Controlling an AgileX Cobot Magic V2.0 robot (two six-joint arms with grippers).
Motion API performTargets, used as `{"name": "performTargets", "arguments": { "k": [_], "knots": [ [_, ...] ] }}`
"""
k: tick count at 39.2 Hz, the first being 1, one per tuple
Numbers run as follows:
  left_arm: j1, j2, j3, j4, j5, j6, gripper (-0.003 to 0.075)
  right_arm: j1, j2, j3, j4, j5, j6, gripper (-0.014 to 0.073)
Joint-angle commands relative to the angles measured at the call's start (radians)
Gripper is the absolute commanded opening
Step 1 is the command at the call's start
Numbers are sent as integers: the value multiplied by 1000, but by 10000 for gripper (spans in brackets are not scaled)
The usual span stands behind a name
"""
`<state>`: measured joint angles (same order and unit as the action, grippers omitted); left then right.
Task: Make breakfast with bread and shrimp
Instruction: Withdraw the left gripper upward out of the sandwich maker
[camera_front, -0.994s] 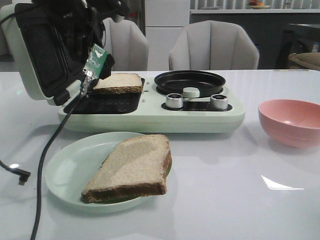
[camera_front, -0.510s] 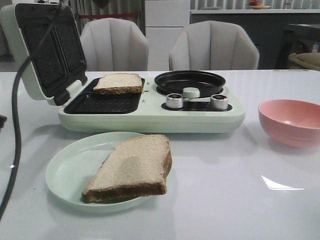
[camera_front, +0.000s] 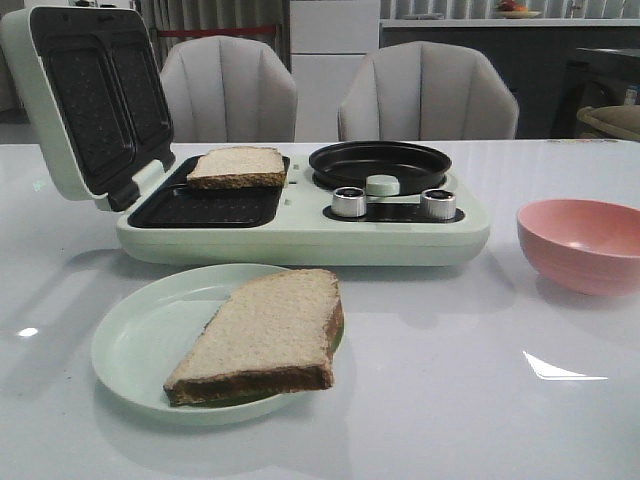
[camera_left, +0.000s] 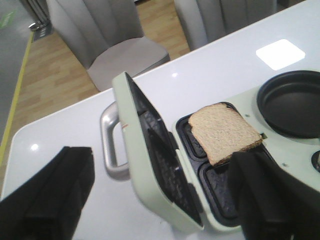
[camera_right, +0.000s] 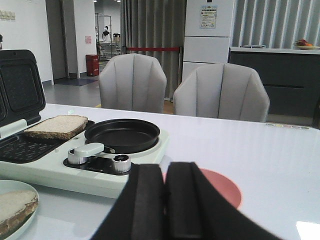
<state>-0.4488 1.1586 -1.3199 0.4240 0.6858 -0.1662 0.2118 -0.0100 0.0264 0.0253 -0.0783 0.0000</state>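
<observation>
One bread slice (camera_front: 237, 166) lies on the far cell of the open sandwich maker's grill plate (camera_front: 205, 207); the left wrist view shows this slice (camera_left: 225, 132) from above. A second bread slice (camera_front: 265, 335) rests on a pale green plate (camera_front: 130, 345) near the table's front. No shrimp is in view. My left gripper (camera_left: 160, 200) hangs open high above the raised lid (camera_left: 150, 150), nothing between its fingers. My right gripper (camera_right: 166, 200) is shut and empty, well above the table in front of the pink bowl (camera_right: 220, 187). Neither gripper appears in the front view.
The mint-green sandwich maker (camera_front: 300, 238) has its lid (camera_front: 85, 110) standing open at the left, and a round black pan (camera_front: 380, 160) with two knobs at its right. A pink bowl (camera_front: 585, 243) stands at the right. Two grey chairs (camera_front: 425, 95) stand behind the table.
The left arm, which was in front of the lid over the grill plate, has lifted out of the front view, and its black cable followed. Both bread slices stayed put.
</observation>
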Motion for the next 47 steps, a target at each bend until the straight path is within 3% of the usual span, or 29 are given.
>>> {"name": "performTargets", "arguments": {
  "k": [1,23,47],
  "knots": [
    [36,-125,61,-12,-55,-5,562,-3,-22,-16,-5,-81,0,150],
    [68,-687,536,-34,-89,-9,562,-3,-22,-16,-5,-81,0,150],
    [68,-1183,849,-139,-91,-14,562,-3,-22,-16,-5,-81,0,150]
  ]
}}
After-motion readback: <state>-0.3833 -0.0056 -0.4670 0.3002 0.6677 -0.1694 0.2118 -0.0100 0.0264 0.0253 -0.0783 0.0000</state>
